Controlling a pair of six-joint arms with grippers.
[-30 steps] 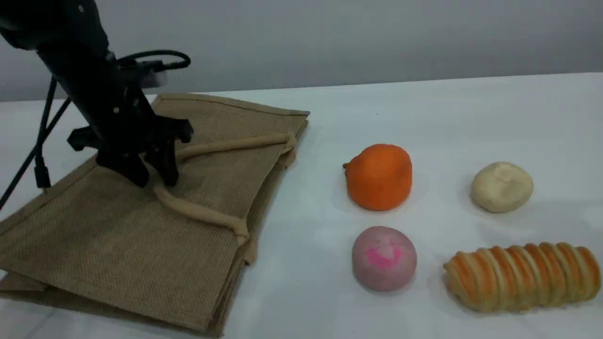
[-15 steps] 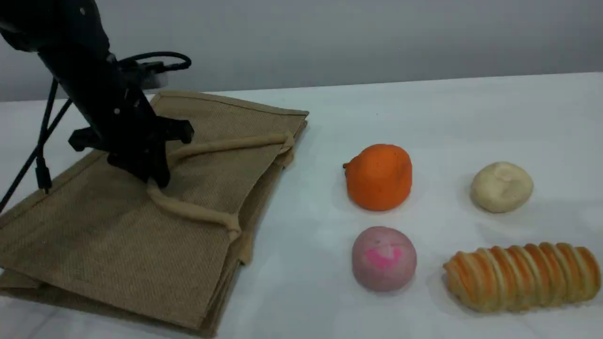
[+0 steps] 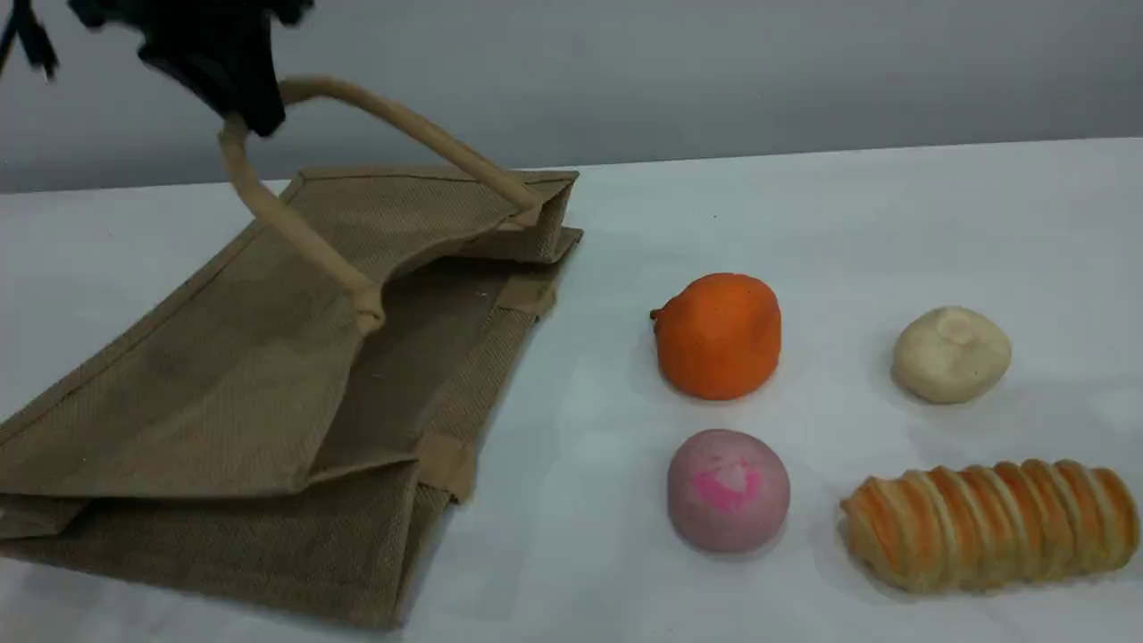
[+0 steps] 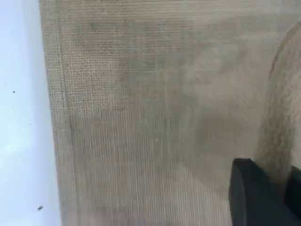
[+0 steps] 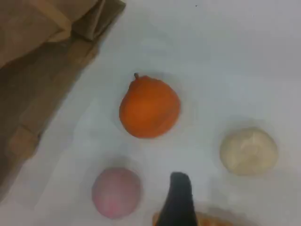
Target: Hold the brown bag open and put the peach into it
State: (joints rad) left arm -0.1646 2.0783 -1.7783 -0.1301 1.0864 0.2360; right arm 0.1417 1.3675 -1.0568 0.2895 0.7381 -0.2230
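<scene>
The brown bag (image 3: pixel 205 375) lies on its side on the left, its mouth facing right. My left gripper (image 3: pixel 253 118) is high at the top left, shut on the bag's upper handle (image 3: pixel 406 125). That handle is pulled taut and lifts the top panel, so the mouth gapes. The left wrist view shows a dark fingertip (image 4: pixel 254 197) against the handle (image 4: pixel 282 127) and the bag's weave (image 4: pixel 141 117). The peach (image 3: pixel 728 489) sits on the table right of the bag. In the right wrist view, one fingertip (image 5: pixel 178 200) of my right gripper hovers just right of the peach (image 5: pixel 116 192); its jaw gap is hidden.
An orange fruit (image 3: pixel 719 335) sits behind the peach, a cream lumpy ball (image 3: pixel 951 354) lies to the right, and a striped bread roll (image 3: pixel 991 524) lies at the front right. The white table (image 3: pixel 848 223) carries them all.
My left gripper closed on the bag's handle and rose steeply, lifting the handle and top panel so that the flat bag's mouth opened. The fruits stayed put.
</scene>
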